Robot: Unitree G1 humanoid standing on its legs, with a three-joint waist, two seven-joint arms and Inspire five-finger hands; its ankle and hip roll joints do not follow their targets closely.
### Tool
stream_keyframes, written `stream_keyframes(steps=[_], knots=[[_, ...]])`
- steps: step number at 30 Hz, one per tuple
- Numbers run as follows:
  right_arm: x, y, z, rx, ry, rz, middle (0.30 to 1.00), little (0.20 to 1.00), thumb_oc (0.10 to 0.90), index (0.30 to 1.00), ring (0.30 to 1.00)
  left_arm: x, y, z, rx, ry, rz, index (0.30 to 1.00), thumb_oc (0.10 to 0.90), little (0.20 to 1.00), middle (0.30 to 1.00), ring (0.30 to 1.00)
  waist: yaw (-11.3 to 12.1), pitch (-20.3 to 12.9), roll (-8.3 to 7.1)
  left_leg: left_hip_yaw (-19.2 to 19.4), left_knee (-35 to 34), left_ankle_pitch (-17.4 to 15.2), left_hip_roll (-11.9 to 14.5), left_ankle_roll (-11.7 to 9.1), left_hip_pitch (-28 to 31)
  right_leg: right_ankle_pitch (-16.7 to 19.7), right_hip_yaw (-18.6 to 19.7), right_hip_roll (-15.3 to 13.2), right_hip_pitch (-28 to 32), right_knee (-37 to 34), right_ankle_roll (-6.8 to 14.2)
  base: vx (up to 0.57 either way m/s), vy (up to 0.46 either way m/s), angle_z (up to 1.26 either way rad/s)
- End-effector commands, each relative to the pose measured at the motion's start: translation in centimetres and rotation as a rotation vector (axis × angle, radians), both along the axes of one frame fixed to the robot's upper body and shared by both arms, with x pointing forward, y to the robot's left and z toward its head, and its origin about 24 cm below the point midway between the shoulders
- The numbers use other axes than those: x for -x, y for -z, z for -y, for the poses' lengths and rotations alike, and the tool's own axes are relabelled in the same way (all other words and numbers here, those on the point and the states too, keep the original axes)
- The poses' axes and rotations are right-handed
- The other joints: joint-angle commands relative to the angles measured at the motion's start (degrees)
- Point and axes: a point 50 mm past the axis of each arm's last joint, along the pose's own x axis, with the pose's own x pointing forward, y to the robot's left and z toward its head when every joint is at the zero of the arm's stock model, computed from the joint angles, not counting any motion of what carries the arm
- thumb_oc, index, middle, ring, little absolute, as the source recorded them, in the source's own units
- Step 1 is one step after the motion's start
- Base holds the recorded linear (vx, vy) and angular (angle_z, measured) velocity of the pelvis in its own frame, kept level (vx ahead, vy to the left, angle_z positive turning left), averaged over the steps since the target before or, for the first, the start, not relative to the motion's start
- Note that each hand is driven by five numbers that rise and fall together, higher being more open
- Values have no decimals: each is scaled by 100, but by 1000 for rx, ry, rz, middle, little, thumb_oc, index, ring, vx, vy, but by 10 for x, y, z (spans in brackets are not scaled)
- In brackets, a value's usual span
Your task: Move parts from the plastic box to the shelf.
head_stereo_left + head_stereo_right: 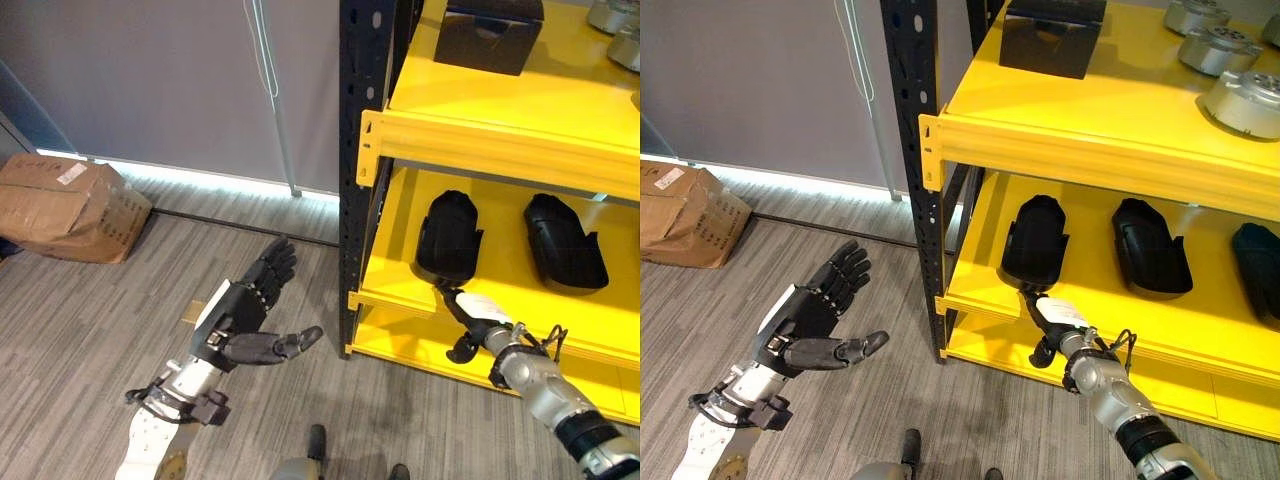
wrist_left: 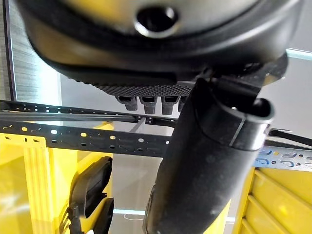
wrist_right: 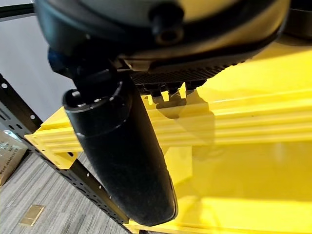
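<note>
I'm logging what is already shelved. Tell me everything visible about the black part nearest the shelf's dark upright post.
The black part is a glossy, moulded, plastic-looking shell, rounded at the far end and hollow on its upper side. It lies flat on the yellow middle shelf, lengthwise front to back, left of a similar part. The right robot hand reaches toward its near end; whether they touch is unclear.
</note>
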Motion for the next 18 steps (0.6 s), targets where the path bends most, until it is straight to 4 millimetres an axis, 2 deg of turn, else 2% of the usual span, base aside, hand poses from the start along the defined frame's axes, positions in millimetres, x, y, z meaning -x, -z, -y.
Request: stream_keyframes(steps=[1, 6, 9, 14, 15, 18], knots=[[-38, -43, -20, -21, -68, 139, 1000, 1000, 900, 1000, 1000, -13, -53, 15, 36, 89, 290, 1000, 900, 1000, 1000, 1000, 158, -84, -87, 163, 447, -824, 348, -185, 391, 204, -130, -107, -565, 267, -109, 1, -6, 4], [-37, -40, -34, -27, -124, 108, 1000, 1000, 900, 1000, 1000, -12, -52, 15, 39, 92, 290, 1000, 900, 1000, 1000, 1000, 178, -55, -69, 142, 462, -803, 355, -199, 363, 193, -149, -110, -585, 304, -121, -2, -2, 2], [-34, -36, -34, -22, -94, 112, 1000, 1000, 900, 1000, 1000, -11, -52, 15, 37, 96, 289, 1000, 900, 1000, 1000, 1000, 171, -64, -68, 143, 452, -794, 353, -196, 371, 194, -145, -106, -586, 314, -125, 0, 0, 0], [-34, -29, -18, 0, 44, 132, 1000, 1000, 900, 1000, 1000, -11, -51, 17, 41, 98, 289, 1000, 900, 1000, 1000, 1000, 165, -65, -44, 145, 459, -793, 358, -192, 372, 185, -149, -110, -597, 340, -130, 0, 0, 0], [-38, -28, -5, 23, 150, 146, 1000, 1000, 900, 1000, 1000, -12, -51, 19, 42, 106, 290, 1000, 900, 1000, 1000, 1000, 174, -49, -9, 141, 477, -791, 359, -196, 360, 181, -159, -113, -606, 363, -136, 0, 0, 0], [-38, -29, 5, 42, 209, 153, 1000, 1000, 900, 1000, 1000, -12, -52, 19, 43, 111, 295, 1000, 900, 1000, 1000, 1000, 164, -42, 21, 153, 484, -791, 358, -196, 356, 182, -147, -112, -612, 368, -140, 0, 0, 0]])
